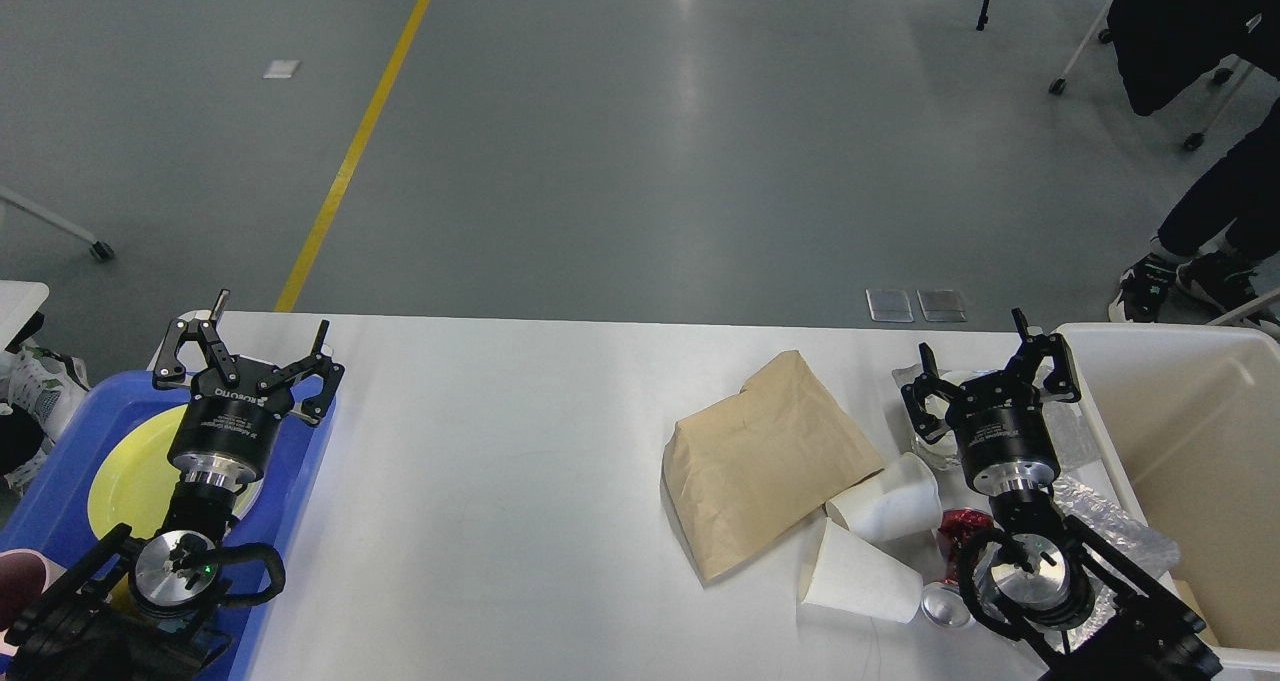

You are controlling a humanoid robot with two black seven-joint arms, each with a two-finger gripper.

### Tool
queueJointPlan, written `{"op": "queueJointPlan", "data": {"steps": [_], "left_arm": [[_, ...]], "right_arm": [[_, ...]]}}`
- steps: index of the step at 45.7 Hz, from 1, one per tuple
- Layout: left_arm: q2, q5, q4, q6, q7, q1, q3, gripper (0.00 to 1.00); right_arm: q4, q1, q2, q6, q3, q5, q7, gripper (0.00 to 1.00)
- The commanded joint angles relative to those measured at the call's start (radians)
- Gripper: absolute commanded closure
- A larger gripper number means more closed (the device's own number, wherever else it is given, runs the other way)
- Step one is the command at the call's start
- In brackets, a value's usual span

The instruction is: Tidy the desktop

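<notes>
Left gripper (258, 350) hangs with its two fingers spread wide and nothing between them, over the far rim of the blue tray (300, 441) at the left end of the desktop (500, 481). Over at the desktop's right end, the right gripper (990, 361) is spread open too, empty, poised above a bit of clear plastic and just beside the cream bin (1180, 461).

And the desktop itself: a big white slab, matte and smooth, rounded at its far left corner, running nearly the full width of the view in the lower half. Its middle stretch is bare white. On its right part lies a flattened brown paper bag (760, 461), and touching the bag's near edge are two white paper cups (870, 551), both tipped on their sides, one nearer than the other. Next to the cups sit a red crumpled wrapper (955, 529), a small silver can (940, 606) and crinkled clear plastic (1110, 521), partly hidden behind the right arm. The cream bin stands at the desktop's right edge. In the blue tray rests a yellow-green plate (130, 471).

Beyond the desktop's far edge: grey glossy floor, a yellow line (360, 131) running away on it, two metal floor plates (915, 305), and a person's dark legs and sneakers (1190, 276) at far right.
</notes>
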Motion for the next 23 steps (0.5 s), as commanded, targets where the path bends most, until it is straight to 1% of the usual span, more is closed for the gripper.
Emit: {"op": "queueJointPlan", "data": {"steps": [1,23], "left_arm": [[0.000,-0.005,0.002,-0.001,0.003,0.000,-0.004,0.04],[-0.003,-0.005,0.001,-0.001,0.006,0.000,-0.007,0.04]], "right_arm": [[0.000,0.000,0.000,0.000,0.000,0.001,0.000,0.00],[0.001,0.000,0.000,0.000,0.000,-0.001,0.000,0.00]]}}
